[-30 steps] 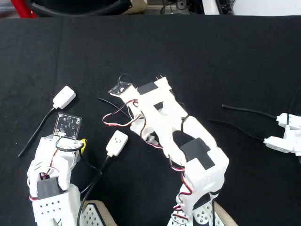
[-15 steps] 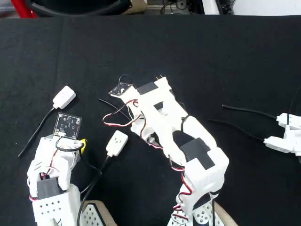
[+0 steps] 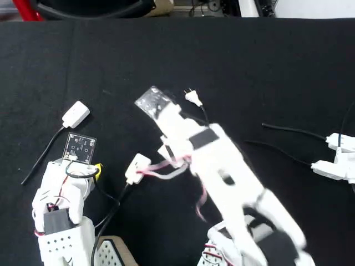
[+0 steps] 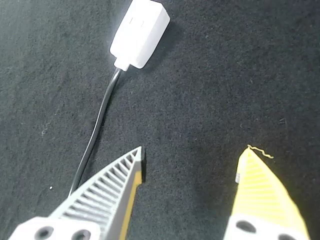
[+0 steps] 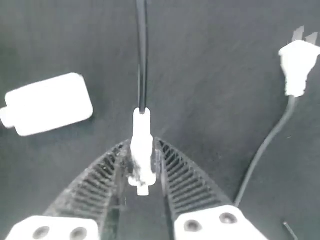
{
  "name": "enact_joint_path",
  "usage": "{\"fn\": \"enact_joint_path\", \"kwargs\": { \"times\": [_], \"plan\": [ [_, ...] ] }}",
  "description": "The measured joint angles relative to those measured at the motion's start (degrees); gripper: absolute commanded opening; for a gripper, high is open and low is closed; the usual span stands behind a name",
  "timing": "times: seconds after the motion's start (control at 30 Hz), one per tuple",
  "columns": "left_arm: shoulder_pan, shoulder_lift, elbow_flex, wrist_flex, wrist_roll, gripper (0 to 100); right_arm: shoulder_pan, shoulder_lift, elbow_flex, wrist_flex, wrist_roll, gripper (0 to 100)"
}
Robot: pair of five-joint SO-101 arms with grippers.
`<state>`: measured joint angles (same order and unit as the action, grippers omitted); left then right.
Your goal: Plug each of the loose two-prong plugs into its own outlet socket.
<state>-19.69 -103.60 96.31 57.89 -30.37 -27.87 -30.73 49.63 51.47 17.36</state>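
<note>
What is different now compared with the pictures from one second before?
The right arm has swung and stretched out, blurred in motion, uncovering a loose plug. The right claw is shut on a second plug. The left arm, the open left claw and both sockets stayed put.

Two arms [image 3: 61, 205] [image 3: 222, 166] are standing at the table [image 3: 266, 66]. Two white outlet sockets [image 3: 75, 114] [image 3: 137, 168] are lying there, two two-prong plugs [image 3: 193, 98] [image 5: 141, 145] are showing, and two more white cable ends [image 3: 339, 141] [image 3: 331, 169] are sitting at the edge.
</note>
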Motion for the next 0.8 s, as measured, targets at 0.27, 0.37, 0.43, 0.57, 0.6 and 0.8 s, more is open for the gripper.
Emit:
{"fn": "enact_joint_path", "kwargs": {
  "times": [0.27, 0.37, 0.43, 0.57, 0.6, 0.8],
  "plan": [
    [5.9, 0.0, 0.0, 0.0, 1.4, 30, -3.6, -26.4, 19.6, -16.6, -19.3, 1.2],
    [9.7, 0.0, 0.0, 0.0, 2.3, 30, -6.0, -33.8, 27.6, -25.1, -28.3, 1.2],
    [10.5, 0.0, 0.0, -0.3, 2.7, 30, -7.4, -38.1, 32.4, -30.1, -30.1, 1.3],
    [11.5, 0.0, 0.0, -4.8, 6.6, 30, -10.4, -45.7, 39.1, -36.2, -30.9, 1.3],
    [12.2, 0.0, 0.0, -5.9, 7.6, 30, -10.9, -47.5, 40.3, -37.1, -31.0, 1.3],
    [22.9, 0.0, 0.0, -7.7, 9.7, 30, -11.3, -58.1, 46.7, -42.1, -39.2, 1.2]
  ]
}}
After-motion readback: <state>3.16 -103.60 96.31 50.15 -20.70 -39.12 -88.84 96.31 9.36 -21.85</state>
